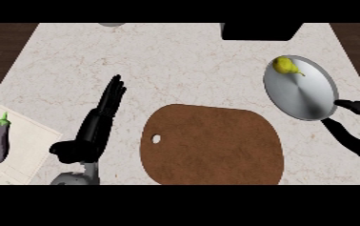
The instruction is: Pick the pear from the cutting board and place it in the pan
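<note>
Resting in the pan point(309, 101) near its far rim: pear point(284, 65), board point(211, 144) lying bare. Right hand point(346, 133) showing partly at the edge, fingers unreadable. Left hand point(98, 120) idling, fingers straight. Withdraw clear of the pan's handle.

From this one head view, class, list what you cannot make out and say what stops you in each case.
- Right robot hand: cut off by the right edge; only dark parts beside the pan show, so its fingers cannot be judged.
- Eggplant: cut off by the left edge.
- Black object: cut by the top band, identity unclear.
- Grey object: only a sliver shows at the top.
</note>
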Available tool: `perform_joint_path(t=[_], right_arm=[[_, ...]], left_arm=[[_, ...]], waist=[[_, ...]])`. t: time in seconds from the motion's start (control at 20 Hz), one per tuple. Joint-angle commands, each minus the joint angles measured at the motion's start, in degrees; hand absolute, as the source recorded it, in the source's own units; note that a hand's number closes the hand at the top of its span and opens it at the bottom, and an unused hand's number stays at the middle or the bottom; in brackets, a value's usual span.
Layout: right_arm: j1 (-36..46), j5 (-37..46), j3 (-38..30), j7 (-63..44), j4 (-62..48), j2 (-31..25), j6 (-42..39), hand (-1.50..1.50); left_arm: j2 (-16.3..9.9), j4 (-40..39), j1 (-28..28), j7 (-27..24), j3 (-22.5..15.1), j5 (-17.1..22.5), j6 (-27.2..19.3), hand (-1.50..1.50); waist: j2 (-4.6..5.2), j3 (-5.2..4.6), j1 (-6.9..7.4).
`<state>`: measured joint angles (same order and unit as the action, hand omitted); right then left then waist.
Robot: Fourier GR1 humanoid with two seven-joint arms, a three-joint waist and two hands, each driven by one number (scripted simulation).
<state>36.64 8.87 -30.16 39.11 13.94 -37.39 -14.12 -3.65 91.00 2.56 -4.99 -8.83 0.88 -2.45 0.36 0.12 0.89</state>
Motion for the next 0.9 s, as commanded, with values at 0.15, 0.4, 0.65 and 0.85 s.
perform_joint_path(t=[0.15,0.4,0.65,0.85], right_arm=[[-6.9,-1.3,1.2,6.9,2.6,-3.9,-11.3,-1.5],[-9.7,-2.4,2.9,6.9,7.7,-1.7,-8.7,-1.5],[-16.8,-3.3,4.2,8.7,10.8,-0.5,-9.2,-1.5],[-14.4,-2.3,4.7,11.5,6.2,-3.0,-8.4,-1.5]], left_arm=[[1.5,-1.1,-0.3,-1.0,-0.2,-0.8,-0.4,0.0],[0.3,-4.3,1.5,-1.9,2.8,0.3,1.5,0.0],[0.9,-0.9,-3.1,-2.6,0.7,-1.1,1.5,0.0],[0.4,0.4,-2.8,-0.5,1.6,0.1,2.6,0.0]], waist=[[-0.23,-0.06,-0.58],[-0.36,-0.12,-0.88],[-0.46,-0.14,-1.02],[-0.23,-0.06,-0.41]])
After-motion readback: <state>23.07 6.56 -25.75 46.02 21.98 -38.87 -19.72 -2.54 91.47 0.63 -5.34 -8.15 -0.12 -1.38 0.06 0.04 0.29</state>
